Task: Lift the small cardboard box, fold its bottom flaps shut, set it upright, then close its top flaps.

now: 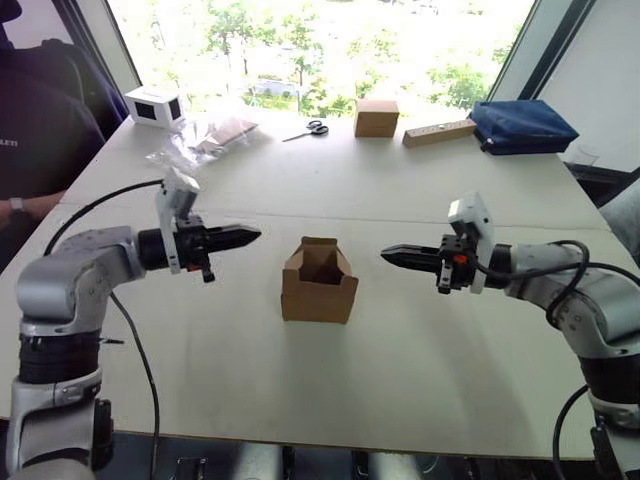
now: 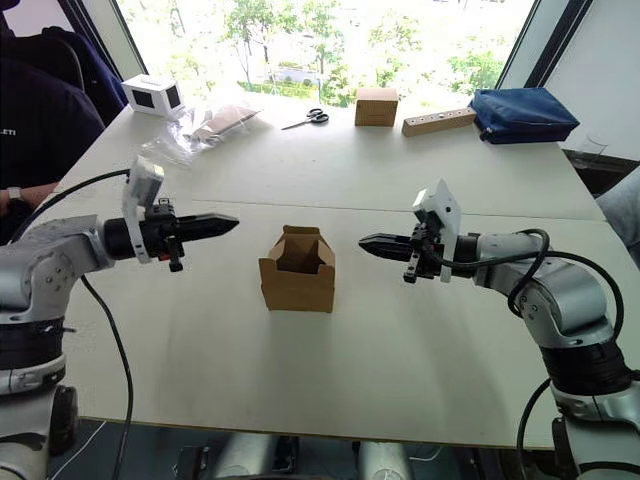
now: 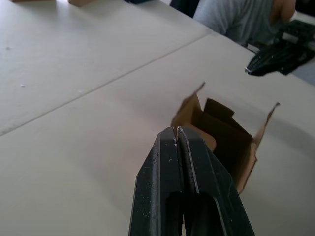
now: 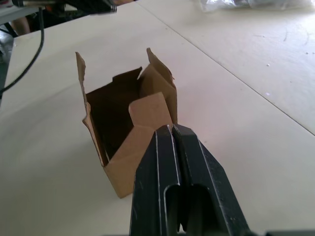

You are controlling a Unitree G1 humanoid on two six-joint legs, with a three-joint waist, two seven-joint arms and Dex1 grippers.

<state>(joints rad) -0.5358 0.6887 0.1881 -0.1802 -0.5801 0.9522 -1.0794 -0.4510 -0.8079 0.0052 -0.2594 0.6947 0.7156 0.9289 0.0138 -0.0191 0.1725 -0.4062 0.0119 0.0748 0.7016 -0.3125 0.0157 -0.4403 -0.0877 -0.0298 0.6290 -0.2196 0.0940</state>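
The left gripper point(image 1: 250, 236) hovers above the table point(image 1: 400, 380) with its two black fingers pressed together, holding nothing, tips aimed at the small cardboard box point(image 1: 319, 282) from its 9 o'clock side and well apart from it. The right gripper point(image 1: 392, 254) mirrors it from the 3 o'clock side, fingers likewise pressed together and empty, also clear of the box. Between the two, near the table's middle, the small cardboard box stands upright on the white tabletop with its top flaps point(image 4: 147, 105) open and standing up, the hollow inside showing dark.

Beyond the box toward 12 o'clock, along the table's far edge, lie a pair of scissors point(image 1: 310, 129), a neat brown cube box point(image 1: 376, 117) and a wooden block point(image 1: 439, 132), with a blue pouch point(image 1: 522, 125) at about 1 o'clock. At about 11 o'clock sit a crumpled plastic bag point(image 1: 205, 139) and a white box with a dark window point(image 1: 154, 106). A seated person's arm point(image 1: 25, 205) shows at 9 o'clock beyond the table edge.
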